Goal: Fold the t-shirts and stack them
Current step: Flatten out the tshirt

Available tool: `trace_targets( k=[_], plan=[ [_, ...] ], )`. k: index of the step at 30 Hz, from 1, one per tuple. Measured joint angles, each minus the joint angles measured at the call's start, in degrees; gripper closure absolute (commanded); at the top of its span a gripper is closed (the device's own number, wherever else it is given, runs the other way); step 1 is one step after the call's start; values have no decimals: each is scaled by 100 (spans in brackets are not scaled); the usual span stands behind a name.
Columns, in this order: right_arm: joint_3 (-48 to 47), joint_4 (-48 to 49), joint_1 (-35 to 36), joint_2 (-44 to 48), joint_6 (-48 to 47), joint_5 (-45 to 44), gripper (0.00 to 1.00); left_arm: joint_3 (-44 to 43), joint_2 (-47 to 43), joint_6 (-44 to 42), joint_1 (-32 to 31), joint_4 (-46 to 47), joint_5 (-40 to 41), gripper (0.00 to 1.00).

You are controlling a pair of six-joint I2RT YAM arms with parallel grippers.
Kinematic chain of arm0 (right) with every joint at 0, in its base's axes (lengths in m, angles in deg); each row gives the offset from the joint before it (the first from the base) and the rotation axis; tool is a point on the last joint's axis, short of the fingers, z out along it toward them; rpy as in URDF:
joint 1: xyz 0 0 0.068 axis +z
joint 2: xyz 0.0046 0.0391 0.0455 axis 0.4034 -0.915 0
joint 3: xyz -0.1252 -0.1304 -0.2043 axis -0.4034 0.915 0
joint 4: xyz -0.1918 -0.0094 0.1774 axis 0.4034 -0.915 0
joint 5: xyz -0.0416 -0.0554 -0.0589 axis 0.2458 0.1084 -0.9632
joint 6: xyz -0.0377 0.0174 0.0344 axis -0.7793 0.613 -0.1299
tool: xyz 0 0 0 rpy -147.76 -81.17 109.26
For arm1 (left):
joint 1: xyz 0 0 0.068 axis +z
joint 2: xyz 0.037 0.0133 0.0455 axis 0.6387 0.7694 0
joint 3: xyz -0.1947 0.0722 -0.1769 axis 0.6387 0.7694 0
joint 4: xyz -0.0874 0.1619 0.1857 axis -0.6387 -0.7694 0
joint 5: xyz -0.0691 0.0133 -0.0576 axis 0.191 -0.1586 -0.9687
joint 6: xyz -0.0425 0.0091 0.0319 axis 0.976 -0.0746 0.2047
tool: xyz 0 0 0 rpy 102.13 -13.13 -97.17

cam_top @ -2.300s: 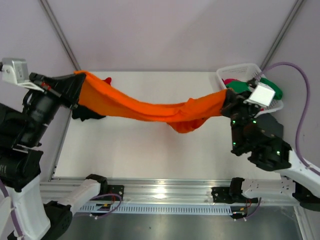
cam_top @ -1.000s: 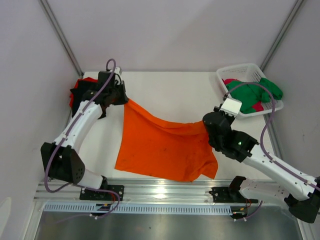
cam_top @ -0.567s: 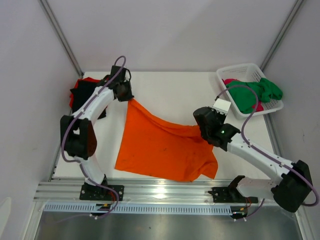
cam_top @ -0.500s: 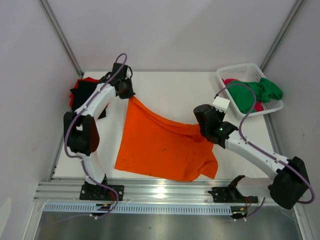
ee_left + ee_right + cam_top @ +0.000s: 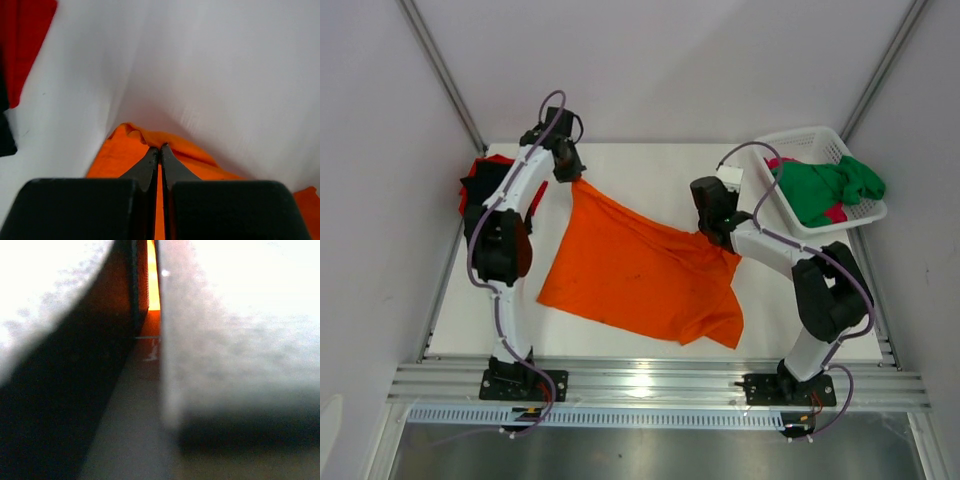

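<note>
At the table's far left corner lie a crumpled red cloth t-shirt (image 5: 498,160) and a black cloth t-shirt (image 5: 480,190). Just right of them, the left gripper (image 5: 567,170) pinches the far corner of the bright orange cloth t-shirt (image 5: 640,275), which is spread over the table's middle towards the near edge. The right gripper (image 5: 712,232) is pressed together on the shirt's right edge. At the far right corner, a white plastic lattice basket (image 5: 800,135) holds a green t-shirt (image 5: 825,185) and a magenta-pink t-shirt (image 5: 835,213).

we see a white lattice basket (image 5: 798,136) set askew at the far right corner of a white table (image 5: 650,168) — a silver rail (image 5: 650,376) runs along the near edge, and two grey poles (image 5: 440,70) slant up behind.
</note>
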Motion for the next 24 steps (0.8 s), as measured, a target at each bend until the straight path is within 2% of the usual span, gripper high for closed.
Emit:
trace_targets(
  k=[9, 10, 12, 13, 14, 15, 16, 17, 20, 24],
  plan=[
    [-24, 153, -76, -457, -28, 116, 98, -568, 339, 575, 304, -570, 754, 98],
    [-33, 131, -85, -511, -22, 133, 80, -599, 372, 581, 313, -584, 752, 77],
    [-146, -35, -96, -649, 35, 175, 60, -632, 435, 560, 317, -603, 728, 50],
    [-229, -125, -101, -730, 44, 210, 52, -634, 463, 562, 317, -597, 706, 34],
    [-278, -173, -105, -782, 68, 247, 50, -634, 483, 553, 317, -603, 664, 28],
    [-273, -192, -107, -791, 72, 293, 47, -634, 496, 562, 317, -601, 614, 12],
    [-251, -216, -107, -787, 70, 313, 43, -632, 503, 551, 317, -597, 570, 5],
    [-177, -164, -111, -737, 79, 341, 42, -627, 503, 540, 317, -588, 511, 0],
    [197, -136, -109, -413, 96, 363, 41, -538, 481, 498, 317, -417, 352, 1],
    [708, -90, -107, 457, 68, 275, 40, -57, 264, 411, 317, -186, 140, 1]
  ],
)
